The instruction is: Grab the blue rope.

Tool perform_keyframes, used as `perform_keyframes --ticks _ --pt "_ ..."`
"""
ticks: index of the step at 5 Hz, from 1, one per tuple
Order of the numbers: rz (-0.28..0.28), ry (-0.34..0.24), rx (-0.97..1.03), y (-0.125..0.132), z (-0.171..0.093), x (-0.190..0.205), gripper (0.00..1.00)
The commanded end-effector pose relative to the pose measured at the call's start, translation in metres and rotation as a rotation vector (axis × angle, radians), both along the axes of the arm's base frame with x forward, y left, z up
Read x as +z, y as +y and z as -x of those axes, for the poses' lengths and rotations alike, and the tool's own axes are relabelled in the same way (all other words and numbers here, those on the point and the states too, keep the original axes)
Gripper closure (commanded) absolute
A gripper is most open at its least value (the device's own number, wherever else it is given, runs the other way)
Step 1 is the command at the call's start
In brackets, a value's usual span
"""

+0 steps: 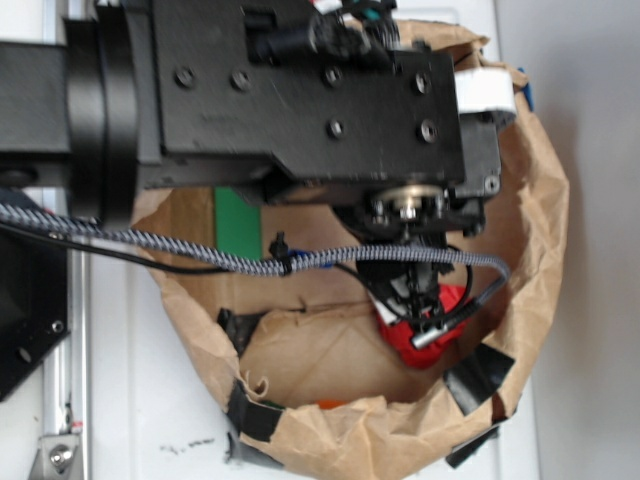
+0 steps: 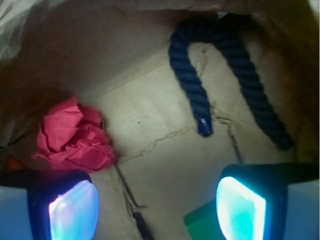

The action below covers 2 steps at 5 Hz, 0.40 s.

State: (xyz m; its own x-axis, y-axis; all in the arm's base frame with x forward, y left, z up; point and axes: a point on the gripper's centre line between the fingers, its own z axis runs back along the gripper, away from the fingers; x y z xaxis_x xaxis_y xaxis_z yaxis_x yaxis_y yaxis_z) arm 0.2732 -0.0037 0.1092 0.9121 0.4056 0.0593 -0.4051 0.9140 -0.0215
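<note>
- The step in hand looks like the approach: the gripper hangs inside the brown paper bag with its fingers spread apart and nothing between them
- The blue rope lies in a U on the bag floor toward the far wall, bend away from the fingers, one sealed end pointing back at them; it is untouched
- Next, I judge, the gripper must advance toward the far wall and drop so the fingers straddle one leg of the rope
- Room is tight: bag walls rise on all sides; crumpled red paper sits near the left finger, a green block by the right
</note>
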Motion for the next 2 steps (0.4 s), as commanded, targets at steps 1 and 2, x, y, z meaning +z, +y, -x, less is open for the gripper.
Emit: perform_keyframes --ticks 1,2 --pt "0.016 -0.042 -0.018 0.0082 0.0007 -0.0196 0.00" --pt "0.005 -0.068 -0.014 0.0131 0.0040 -0.0153 0.00"
